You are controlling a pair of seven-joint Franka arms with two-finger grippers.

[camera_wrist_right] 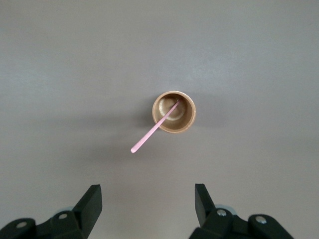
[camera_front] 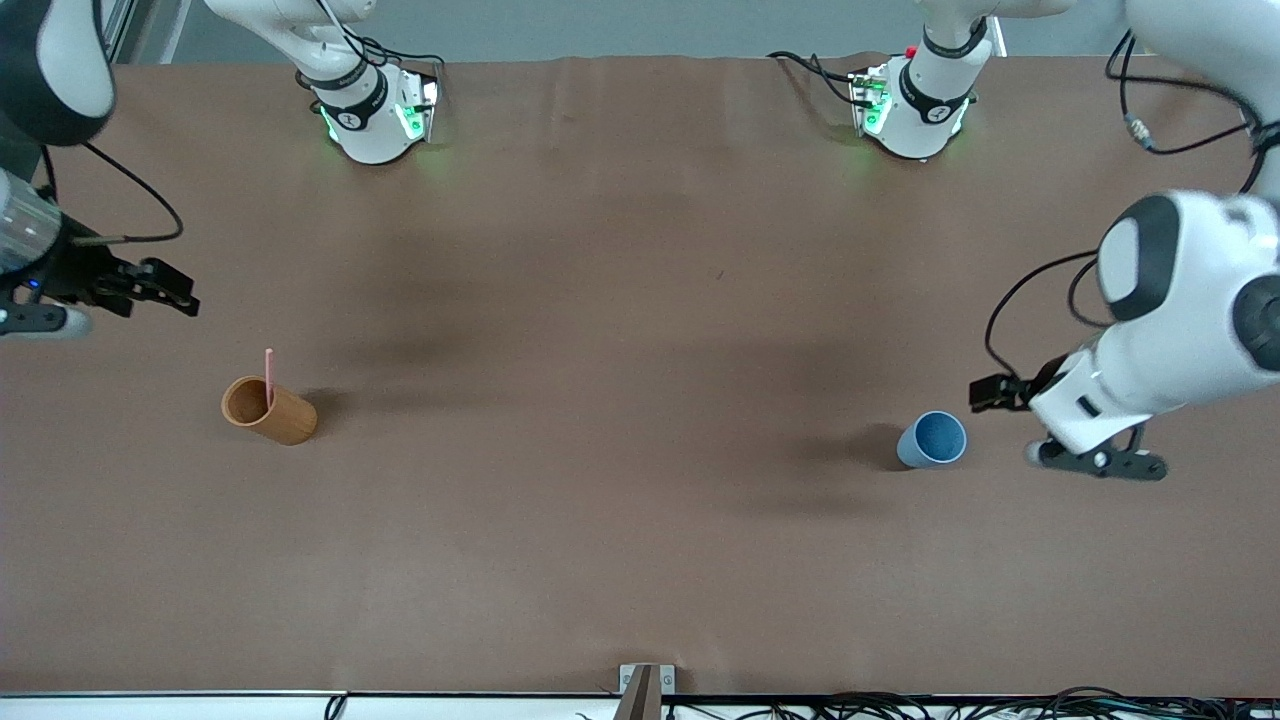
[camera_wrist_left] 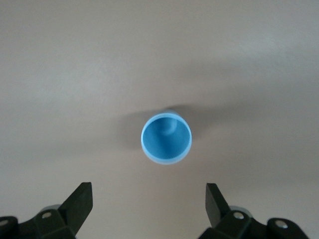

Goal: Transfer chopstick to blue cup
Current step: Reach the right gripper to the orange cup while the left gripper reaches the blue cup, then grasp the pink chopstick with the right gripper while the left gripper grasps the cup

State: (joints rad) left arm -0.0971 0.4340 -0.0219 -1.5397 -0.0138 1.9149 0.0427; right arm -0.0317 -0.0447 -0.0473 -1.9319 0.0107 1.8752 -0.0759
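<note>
One pale-pink chopstick (camera_front: 268, 375) leans in the orange-brown cup (camera_front: 270, 412), its tip sticking up above the rim. Both show in the right wrist view, the chopstick (camera_wrist_right: 153, 132) slanting out of the brown cup (camera_wrist_right: 187, 119). The light-blue cup (camera_front: 932, 440) stands upright and empty toward the left arm's end; it also shows in the left wrist view (camera_wrist_left: 166, 138). My left gripper (camera_front: 1100, 465) (camera_wrist_left: 149, 191) is open and empty, up in the air beside the blue cup. My right gripper (camera_front: 40, 320) (camera_wrist_right: 147, 191) is open and empty, up in the air near the brown cup.
The brown table cover (camera_front: 640, 560) is bare between the two cups. The arm bases (camera_front: 375, 120) (camera_front: 915, 110) stand along the table's edge farthest from the front camera. A small metal bracket (camera_front: 645, 685) sits at the nearest edge.
</note>
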